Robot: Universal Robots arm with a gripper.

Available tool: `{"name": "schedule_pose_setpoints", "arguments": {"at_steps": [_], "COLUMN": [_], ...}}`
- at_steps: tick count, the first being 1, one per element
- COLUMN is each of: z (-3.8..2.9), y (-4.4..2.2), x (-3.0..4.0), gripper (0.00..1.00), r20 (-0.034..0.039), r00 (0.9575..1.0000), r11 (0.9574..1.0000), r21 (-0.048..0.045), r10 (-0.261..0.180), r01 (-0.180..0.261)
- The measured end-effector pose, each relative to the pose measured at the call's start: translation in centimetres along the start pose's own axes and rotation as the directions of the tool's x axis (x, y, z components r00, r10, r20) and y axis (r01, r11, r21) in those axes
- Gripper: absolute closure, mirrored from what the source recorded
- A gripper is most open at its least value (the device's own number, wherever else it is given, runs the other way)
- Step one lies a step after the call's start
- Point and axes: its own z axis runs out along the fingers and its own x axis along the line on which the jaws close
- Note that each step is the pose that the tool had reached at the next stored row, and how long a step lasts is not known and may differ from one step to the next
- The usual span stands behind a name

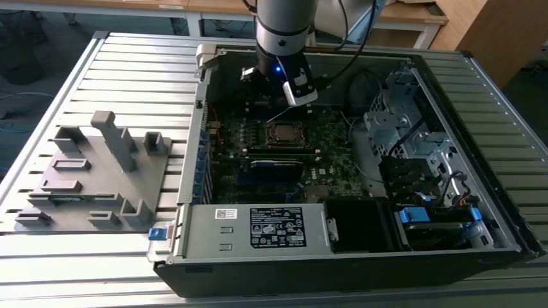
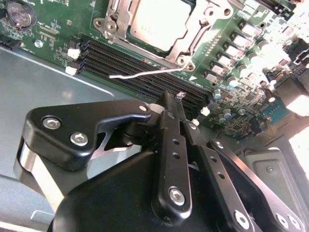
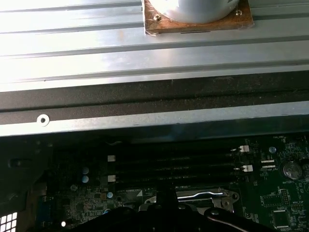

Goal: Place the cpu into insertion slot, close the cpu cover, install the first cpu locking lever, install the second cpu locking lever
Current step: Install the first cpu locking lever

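Observation:
The cpu (image 2: 155, 20) lies silvery face up in the insertion slot (image 1: 283, 132) on the green motherboard (image 1: 330, 160). The cpu cover (image 2: 195, 36) frames it and looks lowered over its edges. A thin silvery locking lever (image 2: 140, 74) sticks out free over the black memory slots (image 2: 130, 60); it also shows as a raised wire, the locking lever (image 1: 279, 115). My gripper (image 2: 175, 98) hovers just beside that lever, fingers shut together with nothing between them. From outside, the gripper (image 1: 284, 104) hangs over the socket's far side. The socket's edge (image 3: 200, 195) shows in the first wrist view.
The open computer case (image 1: 479, 70) lies on a slatted metal table (image 1: 128, 58). A power supply (image 1: 256, 228) fills the case's near side, and a drive cage (image 1: 398, 122) with cables stands toward the exterior view's right. A grey plastic fixture (image 1: 94, 173) sits outside the case.

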Motion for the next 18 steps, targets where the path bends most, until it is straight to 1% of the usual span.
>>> {"name": "schedule_pose_setpoints", "arguments": {"at_steps": [3, 10, 18], "z": [0.03, 0.15, 0.27], "y": [-0.01, -0.01, -0.03], "x": [0.0, -0.37, -0.42], "gripper": [0.9, 0.9, 0.9], "r20": [0.0001, 0.0001, 0.0003], "r00": [1.0, 1.0, 1.0], "r11": [1.0, 1.0, 1.0], "r21": [-0.0002, -0.0002, -0.0006], "r10": [0.0, 0.0, 0.0], "r01": [0.0, 0.0, 0.0]}}
